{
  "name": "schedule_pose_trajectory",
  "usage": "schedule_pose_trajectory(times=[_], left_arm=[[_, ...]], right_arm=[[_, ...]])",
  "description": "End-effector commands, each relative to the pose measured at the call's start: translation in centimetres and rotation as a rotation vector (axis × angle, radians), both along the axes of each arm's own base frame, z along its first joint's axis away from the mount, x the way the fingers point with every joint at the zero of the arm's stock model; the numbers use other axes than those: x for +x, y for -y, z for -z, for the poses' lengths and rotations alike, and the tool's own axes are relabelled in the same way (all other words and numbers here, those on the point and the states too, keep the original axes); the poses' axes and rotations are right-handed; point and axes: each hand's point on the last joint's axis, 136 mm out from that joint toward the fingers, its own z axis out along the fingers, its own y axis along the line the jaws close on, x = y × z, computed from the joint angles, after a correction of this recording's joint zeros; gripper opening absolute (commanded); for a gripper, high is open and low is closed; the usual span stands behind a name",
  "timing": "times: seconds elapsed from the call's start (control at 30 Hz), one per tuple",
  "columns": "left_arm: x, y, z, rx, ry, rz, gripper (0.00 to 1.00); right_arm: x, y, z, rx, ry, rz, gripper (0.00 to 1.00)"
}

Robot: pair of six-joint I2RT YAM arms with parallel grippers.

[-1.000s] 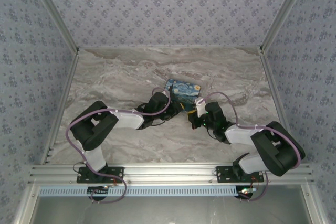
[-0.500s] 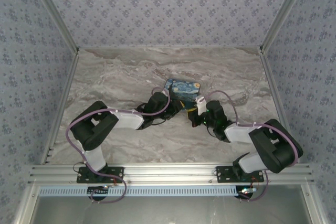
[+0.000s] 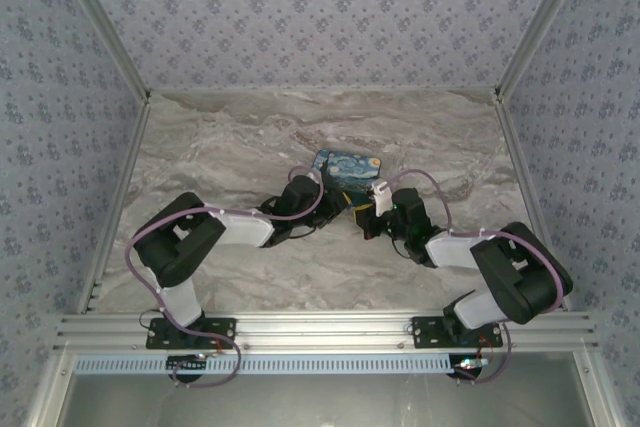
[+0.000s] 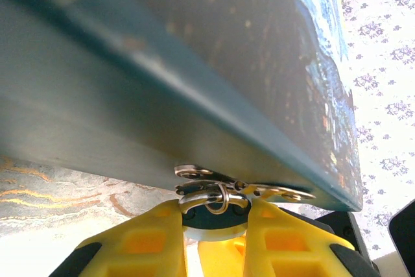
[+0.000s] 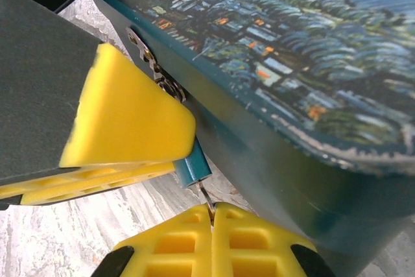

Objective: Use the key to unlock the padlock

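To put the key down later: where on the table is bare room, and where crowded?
Bare marble: between the box and the back wall, left of the left arm, right of the right arm. Crowded: the box's near edge, where the left claw and the right claw meet.

Grey-veined marble tabletop (image 3: 230, 137) w/ pale blue floral-print walls (image 3: 320, 17) at back, L & R, alu. posts (image 3: 105, 27) in corners, ribbed alu. rail (image 3: 320, 327) along near edge, bright even light.
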Motion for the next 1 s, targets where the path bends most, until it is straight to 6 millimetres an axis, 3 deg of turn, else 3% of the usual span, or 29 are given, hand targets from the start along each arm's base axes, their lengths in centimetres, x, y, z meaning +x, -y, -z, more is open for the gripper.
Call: schedule_pose_trajectory(times=[0.0, 0.53, 0.97], left_arm=[[-1.2, 1.7, -2.4, -0.07, 0.031, 0.059, 0.2], [-0.1, 0.7, -0.1, -0.034, 0.014, 0.019, 0.27], [-0.6, -2.3, 0.3, 0.007, 0.027, -0.034, 0.53]], right_arm=[[1.2, -1.9, -3.8, 0.122, 0.066, -0.025, 0.0], [0.2, -0.2, 0.5, 0.093, -0.248, 0.131, 0.0], [-0.6, -0.5, 1.6, 0.116, -0.361, 0.152, 0.0]])
